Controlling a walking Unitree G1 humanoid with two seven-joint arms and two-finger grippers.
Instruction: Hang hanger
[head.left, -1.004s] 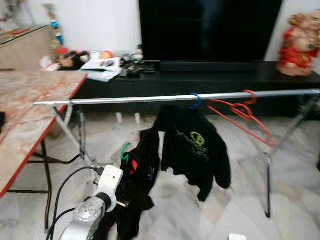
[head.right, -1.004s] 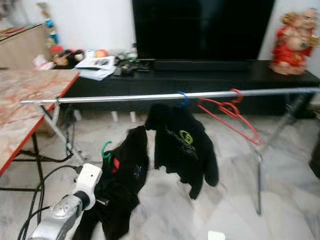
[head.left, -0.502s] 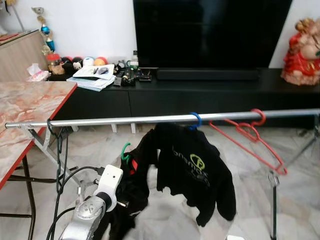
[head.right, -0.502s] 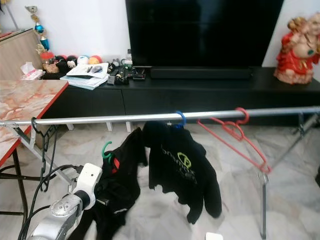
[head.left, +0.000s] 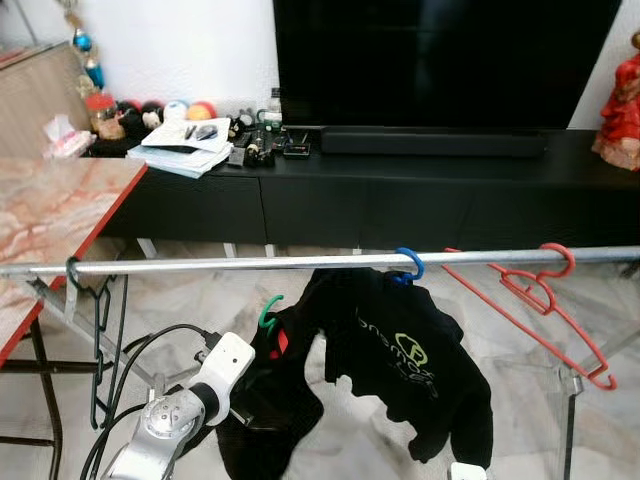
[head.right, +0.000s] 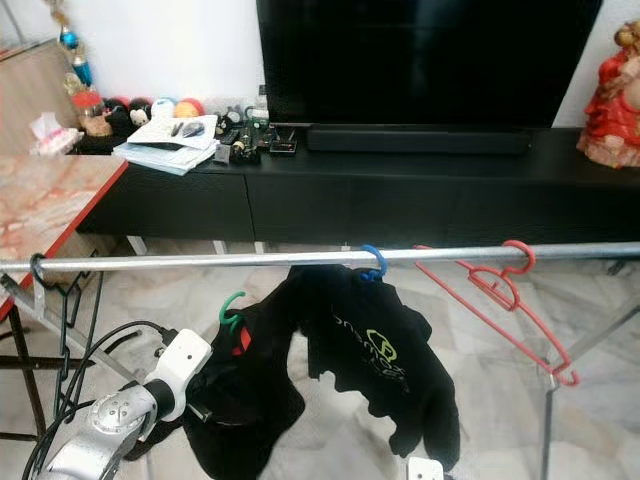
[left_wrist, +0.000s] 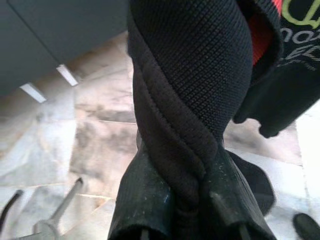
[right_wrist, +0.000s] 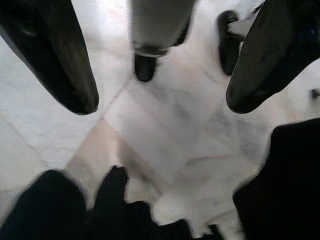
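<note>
The left gripper is clamped on a black garment carrying a green hanger, held below the rail. Lift the hook above the bar and settle it left of the hung black shirt. The right gripper hangs with fingers apart. A red hanger occupies the right; a table stands left.

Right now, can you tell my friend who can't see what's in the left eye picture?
The left gripper holds a black garment on a green hanger below a silver rail. A black hoodie and a red hanger hang there.
</note>
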